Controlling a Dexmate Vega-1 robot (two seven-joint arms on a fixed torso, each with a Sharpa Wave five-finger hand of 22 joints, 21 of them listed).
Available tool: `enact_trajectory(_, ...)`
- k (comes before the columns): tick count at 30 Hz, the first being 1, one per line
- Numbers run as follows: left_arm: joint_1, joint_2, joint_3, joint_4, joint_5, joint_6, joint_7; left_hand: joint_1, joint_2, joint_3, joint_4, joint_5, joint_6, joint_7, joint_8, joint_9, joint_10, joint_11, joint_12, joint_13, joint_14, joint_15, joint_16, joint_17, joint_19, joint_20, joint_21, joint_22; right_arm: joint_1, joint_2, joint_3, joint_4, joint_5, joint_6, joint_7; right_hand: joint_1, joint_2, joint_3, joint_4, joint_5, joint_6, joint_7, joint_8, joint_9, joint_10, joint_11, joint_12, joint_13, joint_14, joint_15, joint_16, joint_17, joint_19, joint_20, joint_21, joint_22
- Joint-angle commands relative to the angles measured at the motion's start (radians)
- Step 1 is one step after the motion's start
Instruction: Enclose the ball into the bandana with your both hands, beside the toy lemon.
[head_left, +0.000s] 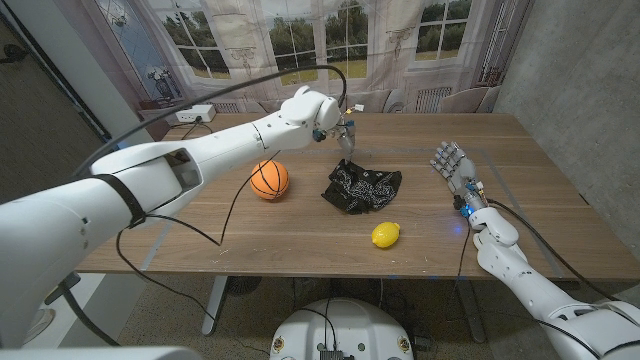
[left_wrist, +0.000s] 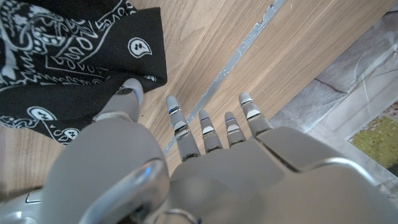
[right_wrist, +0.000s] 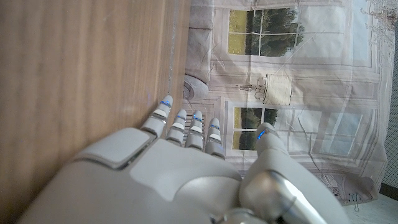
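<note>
- While the left hand (head_left: 345, 134) hangs over the far edge of the bandana (head_left: 361, 187), its fingers (left_wrist: 177, 119) are spread apart and point down at the counter (head_left: 300, 235); it holds nothing.
- In the left wrist view the thumb tip lies at the hem of the black, white-patterned cloth, but I cannot tell if it touches it.
- The bandana lies crumpled in a heap near the middle of the counter.
- The ball (head_left: 269, 180), an orange basketball, rests on the counter to the left of the bandana, close to it but apart.
- The toy lemon (head_left: 386, 234) lies on the near side of the bandana, just beside it, a little to the right.
- The right hand (head_left: 455, 172) stands upright on the right side of the counter, well apart from the cloth, with its fingers (right_wrist: 163, 107) straight and released; it grasps nothing.
- A light strip of tape (left_wrist: 239, 53) runs across the wood beside the left hand's fingers.
</note>
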Motion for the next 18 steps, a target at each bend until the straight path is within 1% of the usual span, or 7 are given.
enact_trajectory(1,0.008,-0.052,0.002,0.093,0.014,-0.057,0.016,0.023,0.003,-0.006,0.001,0.009,0.033,0.002,0.006,0.003,0.009,-0.012,0.003,0.004,0.006,-0.014,0.003,0.002,0.011,-0.009,-0.004,0.001,0.042,0.016,0.002,0.073,0.001,0.014,0.028,-0.007,-0.001,0.002,0.002,-0.001,0.011,-0.002,-0.001,0.003,0.007,0.000,0.006,0.004,0.009,-0.002,0.008,0.003,0.007,0.006,0.006,0.001)
enact_trajectory(7,0.006,-0.079,0.010,0.147,-0.007,-0.084,0.017,0.039,0.016,-0.008,0.005,0.010,0.052,0.000,0.007,0.003,0.021,-0.019,0.006,0.003,0.013,-0.023,0.005,0.002,0.017,-0.016,-0.005,0.001,0.059,0.019,0.006,0.101,0.004,0.015,0.043,-0.008,-0.003,0.002,0.003,-0.001,0.011,-0.001,-0.001,0.003,0.007,0.001,0.005,0.004,0.010,-0.002,0.008,0.002,0.009,0.007,0.007,0.001)
enact_trajectory(10,0.004,-0.089,0.016,0.165,-0.007,-0.083,0.020,0.063,0.040,-0.005,0.007,0.008,0.096,0.007,0.016,0.002,0.036,-0.020,0.009,0.003,0.017,-0.029,0.006,0.002,0.022,-0.023,-0.008,0.002,0.063,0.016,0.005,0.104,0.001,0.014,0.045,-0.008,-0.003,0.002,0.003,0.000,0.012,-0.002,-0.001,0.003,0.006,-0.001,0.005,0.004,0.011,-0.001,0.008,0.002,0.009,0.008,0.007,0.001)
enact_trajectory(12,0.002,-0.096,0.017,0.178,-0.015,-0.081,0.013,0.098,0.070,0.001,0.005,-0.001,0.152,0.032,0.027,0.001,0.049,-0.022,0.010,0.002,0.023,-0.032,0.006,0.001,0.030,-0.022,-0.010,0.002,0.066,0.018,0.007,0.108,0.002,0.014,0.043,-0.008,-0.004,0.002,0.003,0.000,0.012,-0.001,-0.001,0.003,0.006,-0.001,0.005,0.004,0.011,0.000,0.008,0.002,0.010,0.008,0.007,0.001)
enact_trajectory(14,0.002,-0.099,0.021,0.186,-0.015,-0.083,0.022,0.113,0.080,0.003,0.003,-0.006,0.177,0.041,0.031,0.001,0.061,-0.023,0.013,0.001,0.028,-0.034,0.007,0.001,0.033,-0.024,-0.012,0.002,0.071,0.016,0.006,0.113,0.001,0.011,0.049,-0.008,-0.004,0.002,0.003,0.000,0.012,-0.002,-0.001,0.003,0.007,0.000,0.005,0.004,0.012,0.000,0.007,0.002,0.010,0.008,0.007,0.001)
enact_trajectory(16,0.003,-0.104,0.023,0.194,-0.018,-0.084,0.030,0.139,0.091,0.003,0.000,-0.019,0.236,0.058,0.044,0.001,0.075,-0.026,0.014,0.001,0.034,-0.040,0.007,0.000,0.037,-0.029,-0.015,0.002,0.073,0.017,0.007,0.115,0.002,0.010,0.050,-0.008,-0.004,0.002,0.003,0.000,0.012,-0.001,-0.001,0.003,0.007,0.001,0.005,0.004,0.012,0.000,0.007,0.002,0.010,0.009,0.007,0.001)
enact_trajectory(18,0.009,-0.097,0.024,0.183,-0.011,-0.082,0.054,0.166,0.107,-0.001,0.002,-0.035,0.317,0.091,0.062,0.003,0.101,-0.035,0.017,0.000,0.043,-0.044,0.006,0.000,0.046,-0.030,-0.018,0.002,0.075,0.015,0.006,0.118,-0.001,0.007,0.051,-0.008,-0.004,0.003,0.003,0.000,0.014,-0.001,-0.001,0.003,0.007,-0.001,0.004,0.004,0.012,0.001,0.007,0.002,0.010,0.009,0.007,0.001)
